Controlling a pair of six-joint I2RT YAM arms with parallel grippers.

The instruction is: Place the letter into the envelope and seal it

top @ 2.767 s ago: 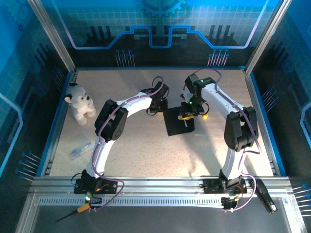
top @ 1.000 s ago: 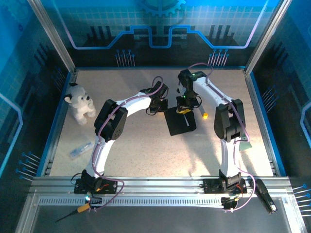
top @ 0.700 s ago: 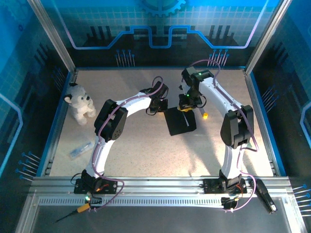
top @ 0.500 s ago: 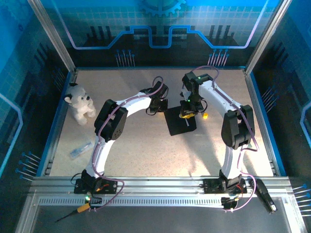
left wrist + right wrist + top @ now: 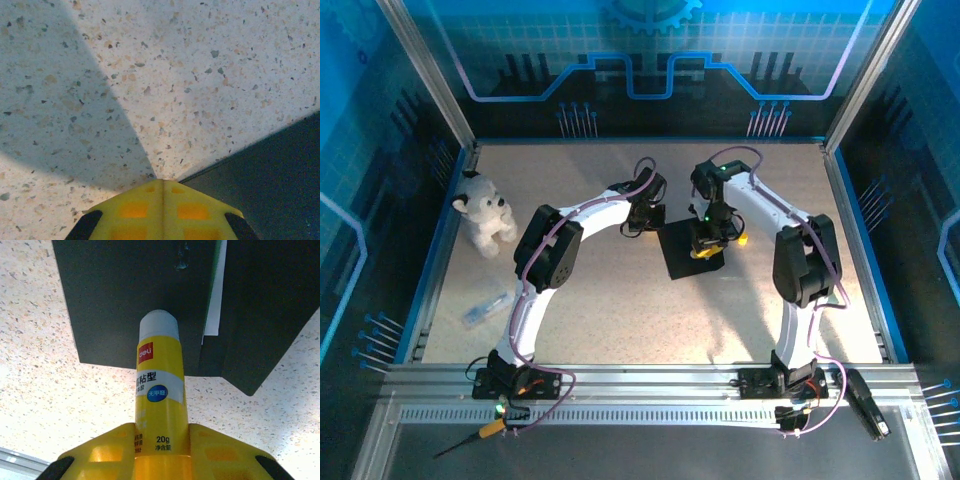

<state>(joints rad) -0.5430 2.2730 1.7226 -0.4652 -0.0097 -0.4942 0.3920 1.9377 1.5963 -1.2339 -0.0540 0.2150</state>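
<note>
Sealing: right gripper (image 5: 160, 442) pinches glue stick (image 5: 159, 385), tip at envelope (image 5: 125, 300); left gripper (image 5: 162, 202), fingers pressed together, at envelope's edge; stroke glue evenly along the flap.

A robotics lab test cell: a speckled table (image 5: 620, 310) fenced by aluminium posts (image 5: 425, 75), glowing blue panels (image 5: 520, 50) behind it, robot arms (image 5: 548, 258) bolted to a slotted rail (image 5: 640, 412) at its near edge.
</note>
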